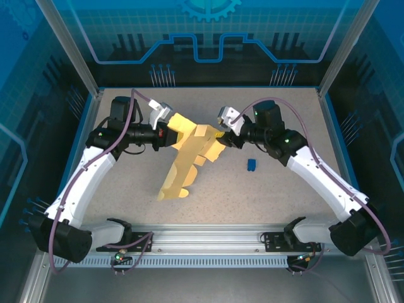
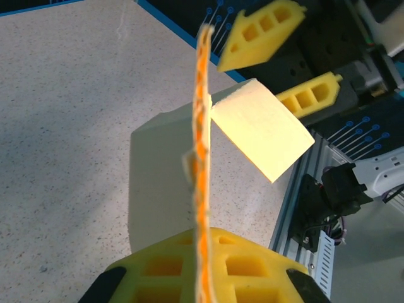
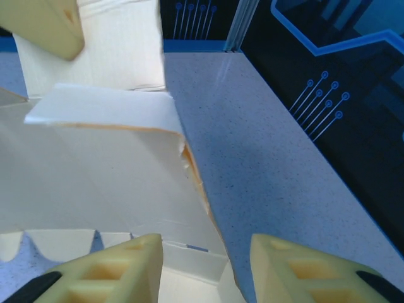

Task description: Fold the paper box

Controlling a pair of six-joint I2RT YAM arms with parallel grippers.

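Paper box point(image 1: 185, 158), status: you have the pale yellow die-cut sheet held up over the table point(image 1: 284, 202) near its middle, hanging tilted between the two arms. Its upper end is by the grippers and its lower flaps reach toward the near-left; you cannot tell whether the lower end touches the surface. Your left gripper point(image 1: 168, 131) is clamped on the sheet's upper left edge. In the left wrist view the cardboard runs edge-on, a thin upright line going straight down into the closed yellow pads point(image 2: 252, 265). One flap point(image 2: 259, 129) is bent out sideways from that line, toward the right arm. Your right gripper point(image 1: 221, 134) sits at the sheet's upper right edge with its jaws apart. In the right wrist view the two yellow fingers point(image 3: 117, 268) show a plain gap, and a corner of the sheet lies in that gap close to the right-hand finger, pinched by neither as far as you can see. That view also shows a folded-over panel point(image 3: 107, 107) creased along its lower edge, and small scalloped tabs point(image 3: 60, 243) on the sheet's bottom margin. Note a small blue object point(image 1: 251, 165) on the table just beside the right forearm, apart from the sheet.
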